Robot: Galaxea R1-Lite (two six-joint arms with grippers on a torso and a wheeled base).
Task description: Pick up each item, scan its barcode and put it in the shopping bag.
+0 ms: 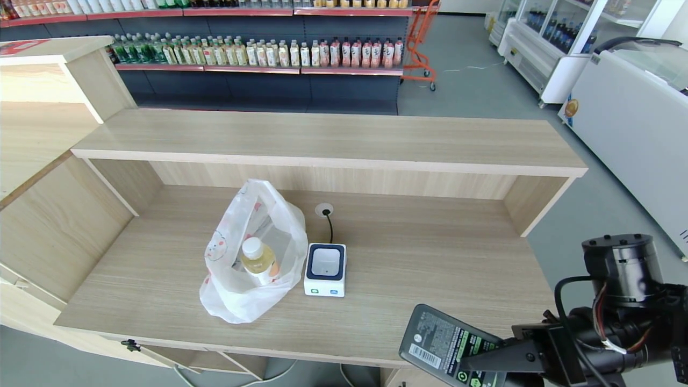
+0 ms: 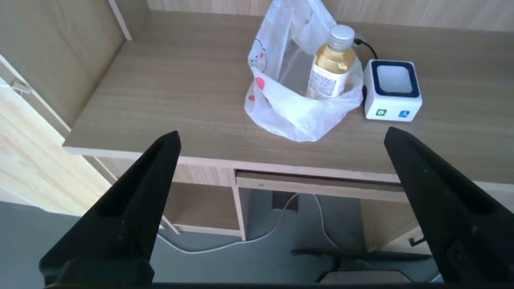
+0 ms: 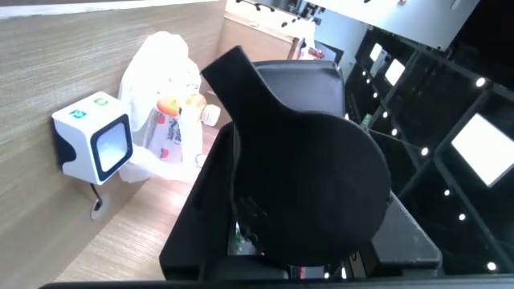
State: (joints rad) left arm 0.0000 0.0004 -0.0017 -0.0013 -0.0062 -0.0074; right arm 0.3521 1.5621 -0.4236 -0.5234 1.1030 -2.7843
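White bag (image 1: 231,301), yellow bottle (image 1: 259,264), white-navy scanner (image 1: 324,279), dark grey package (image 1: 443,338).

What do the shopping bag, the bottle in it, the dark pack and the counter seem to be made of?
Shopping bag: thin whitish plastic film, translucent and crumpled.
Bottle: probably clear plastic; yellowish drink shows through, white cap.
Dark pack: seemingly plastic packaging, matte dark grey with printed labels.
Counter: light wood-grain surface, matte, perhaps laminate; uncertain.

The light wooden worktop (image 1: 430,258) carries a white shopping bag (image 1: 236,293) left of centre. A white scanner (image 1: 325,269) stands just right of it, its cable (image 1: 329,228) running to a far grommet (image 1: 323,209).
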